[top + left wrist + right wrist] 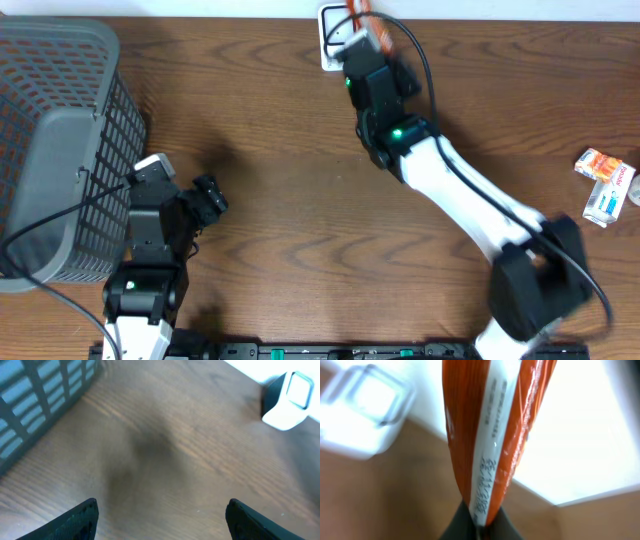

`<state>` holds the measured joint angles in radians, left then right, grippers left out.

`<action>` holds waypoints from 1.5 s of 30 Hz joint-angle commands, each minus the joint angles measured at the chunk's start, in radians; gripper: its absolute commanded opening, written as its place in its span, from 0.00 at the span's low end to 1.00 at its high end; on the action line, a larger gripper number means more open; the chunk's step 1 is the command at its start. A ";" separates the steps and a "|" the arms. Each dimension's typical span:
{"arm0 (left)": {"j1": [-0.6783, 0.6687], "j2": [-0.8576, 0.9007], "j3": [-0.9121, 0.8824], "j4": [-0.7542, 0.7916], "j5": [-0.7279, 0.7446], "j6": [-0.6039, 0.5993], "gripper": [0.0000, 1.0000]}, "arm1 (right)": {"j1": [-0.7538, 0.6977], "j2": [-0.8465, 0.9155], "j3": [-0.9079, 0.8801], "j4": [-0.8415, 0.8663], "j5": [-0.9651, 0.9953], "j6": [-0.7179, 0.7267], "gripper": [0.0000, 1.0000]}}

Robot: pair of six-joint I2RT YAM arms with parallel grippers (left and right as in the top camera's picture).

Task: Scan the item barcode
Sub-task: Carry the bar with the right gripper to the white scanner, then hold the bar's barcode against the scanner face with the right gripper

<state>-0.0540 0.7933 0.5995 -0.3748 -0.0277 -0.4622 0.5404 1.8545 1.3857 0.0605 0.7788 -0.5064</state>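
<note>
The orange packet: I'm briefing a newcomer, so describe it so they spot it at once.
On the brown wooden table, follow the white right arm to the far edge. There the right gripper pinches a glossy orange plastic packet beside the white scanner. Unlike the small cartons at the right edge, it is gripped and bears a white printed strip.

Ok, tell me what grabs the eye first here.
The orange packet, pinched in the right hand, fills the right wrist view, close to the white scanner at the far edge of the table. Next comes the big grey basket on the left, with the open left hand over bare wood beside it.
</note>
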 commanded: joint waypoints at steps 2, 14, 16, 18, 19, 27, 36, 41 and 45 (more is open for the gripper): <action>0.005 -0.048 0.028 -0.005 -0.014 0.017 0.82 | -0.055 0.175 0.005 0.418 0.233 -0.668 0.01; 0.005 -0.072 0.028 -0.005 -0.014 0.016 0.82 | -0.118 0.554 0.057 1.052 0.147 -1.358 0.01; 0.005 -0.072 0.028 -0.005 -0.014 0.016 0.82 | -0.118 0.571 0.092 1.052 0.131 -1.358 0.01; 0.005 -0.072 0.028 -0.005 -0.013 0.016 0.82 | -0.118 0.583 0.134 1.049 0.108 -1.373 0.01; 0.005 -0.072 0.028 -0.006 -0.014 0.016 0.82 | -0.118 0.586 0.153 1.047 0.095 -1.373 0.01; 0.005 -0.071 0.027 -0.028 -0.014 0.016 0.82 | -0.114 0.586 0.234 0.939 0.031 -1.395 0.01; 0.005 -0.071 0.027 -0.027 -0.014 0.016 0.82 | -0.098 0.589 0.235 0.808 0.022 -1.395 0.01; 0.005 -0.071 0.027 -0.027 -0.014 0.016 0.82 | -0.098 0.624 0.237 0.803 0.023 -1.403 0.01; 0.005 -0.071 0.027 -0.027 -0.014 0.016 0.82 | -0.093 0.665 0.238 0.803 0.025 -1.426 0.01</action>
<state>-0.0540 0.7280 0.6029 -0.4000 -0.0299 -0.4625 0.4362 2.4683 1.6058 0.8642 0.8043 -1.9045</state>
